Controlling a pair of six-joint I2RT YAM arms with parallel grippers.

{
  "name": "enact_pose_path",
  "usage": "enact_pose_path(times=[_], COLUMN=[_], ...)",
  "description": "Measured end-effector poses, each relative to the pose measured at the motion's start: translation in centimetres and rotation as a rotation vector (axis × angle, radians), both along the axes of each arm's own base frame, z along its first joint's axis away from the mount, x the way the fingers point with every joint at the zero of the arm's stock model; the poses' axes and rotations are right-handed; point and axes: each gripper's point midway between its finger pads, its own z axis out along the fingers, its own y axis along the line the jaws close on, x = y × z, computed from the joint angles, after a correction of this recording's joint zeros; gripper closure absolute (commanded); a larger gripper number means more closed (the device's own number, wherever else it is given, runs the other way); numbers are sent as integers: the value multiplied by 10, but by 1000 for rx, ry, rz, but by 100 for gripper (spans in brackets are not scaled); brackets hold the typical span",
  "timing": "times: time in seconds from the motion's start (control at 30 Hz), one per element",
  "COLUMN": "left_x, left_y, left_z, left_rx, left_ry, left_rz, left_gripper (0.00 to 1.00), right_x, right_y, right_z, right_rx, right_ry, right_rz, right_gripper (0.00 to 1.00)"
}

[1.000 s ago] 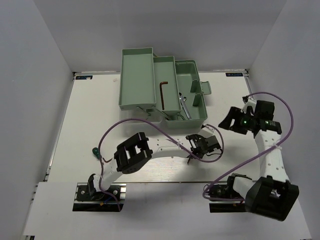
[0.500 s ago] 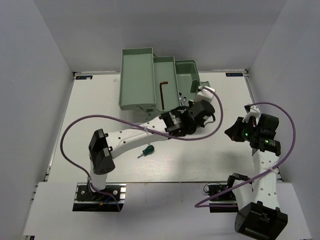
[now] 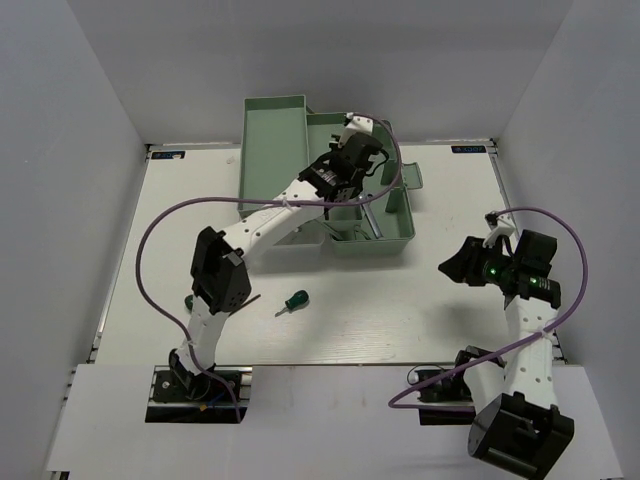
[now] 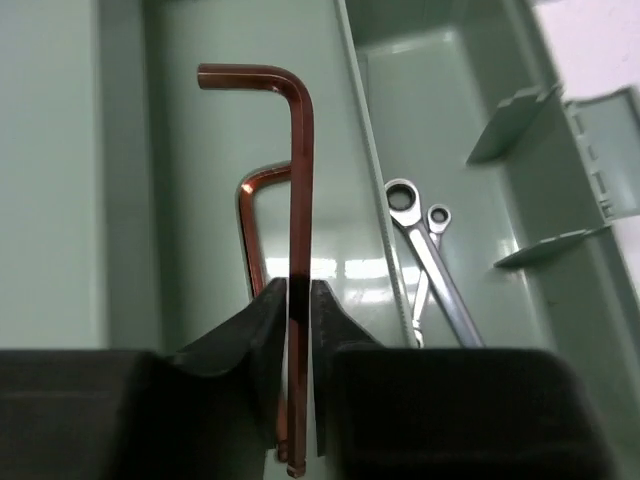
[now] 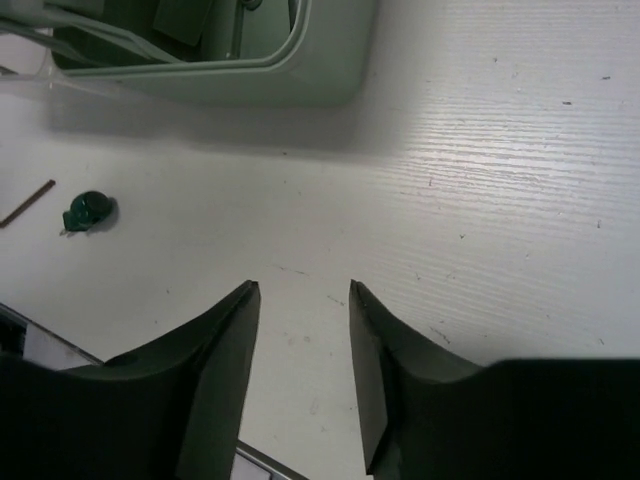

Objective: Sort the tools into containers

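Note:
My left gripper [image 4: 298, 285] is shut on a long reddish-brown hex key [image 4: 300, 150] and holds it over the middle tray [image 4: 200, 150] of the mint-green toolbox [image 3: 385, 238]. A shorter hex key [image 4: 252, 220] lies in that tray under it. Two silver wrenches [image 4: 430, 250] lie in the deeper compartment to the right. A green-handled screwdriver [image 3: 293, 300] lies on the table in front of the toolbox, also in the right wrist view [image 5: 88, 212]. My right gripper [image 5: 302, 288] hangs open over bare table right of the toolbox, with nothing between its fingers.
A thin dark hex key [image 3: 253, 298] lies left of the screwdriver, and one end of it shows in the right wrist view [image 5: 27, 203]. The toolbox's far-left tray [image 3: 272, 150] holds nothing. Its handle [image 3: 410, 177] juts out on the right. Purple cables loop over the table.
My left arm has swung from the front of the table up over the toolbox with the hex key in its jaws. The right arm has shifted slightly.

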Motion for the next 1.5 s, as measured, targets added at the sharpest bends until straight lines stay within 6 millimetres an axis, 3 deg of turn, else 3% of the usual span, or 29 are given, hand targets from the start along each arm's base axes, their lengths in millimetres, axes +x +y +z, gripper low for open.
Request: enact_pose_path(times=[0.03,0.07,0.1,0.17,0.27,0.3,0.33,0.4,0.43,0.47,0.5,0.53,0.63,0.73,0.77,0.87,1.0,1.2,1.37,1.5], left_x=[3,7,8,10,9,7,4,-11,-24,-38,-59,-77,-142,-190,-201,-218,-224,-219,-222,-228], left_y=[0,0,0,-1,-4,-5,-6,-8,-3,4,15,27,76,125,139,169,187,185,189,193], left_z=[-12,-24,-33,-45,-43,-38,-32,-17,-11,-7,0,5,13,-2,-12,-46,-96,-144,-177,-189], left_rx=[22,36,55,69,64,58,54,30,25,26,21,15,-5,5,23,109,270,428,526,574], left_ry=[19,40,58,82,92,88,83,82,85,95,99,106,122,148,167,240,374,524,644,708], left_rz=[-4,-7,-17,-30,-66,-83,-105,-165,-202,-235,-274,-302,-390,-417,-411,-376,-365,-393,-402,-404], left_gripper=[59,37,29,20,17,19,41,81,93,100,100,100,83,62,43,26,27,24,23,27], right_x=[0,-1,-1,-3,-6,-6,-6,-7,-8,-9,-10,-11,-14,-18,-21,-30,-40,-47,-48,-49], right_y=[1,2,3,6,9,10,10,12,13,14,15,16,21,29,33,42,50,54,53,52], right_z=[0,-1,-1,-2,-1,-1,0,1,1,1,1,1,4,7,7,6,10,19,20,20], right_rx=[6,11,17,28,39,42,42,42,45,50,53,58,77,105,118,171,218,237,238,238], right_ry=[2,1,5,8,5,0,-6,-21,-26,-29,-31,-34,-59,-89,-101,-114,-131,-184,-199,-207], right_rz=[9,20,25,43,70,80,90,113,121,130,138,147,189,262,298,392,474,513,511,509], right_gripper=[47,40,39,34,34,38,42,67,80,91,100,100,100,64,62,56,56,56,55,55])
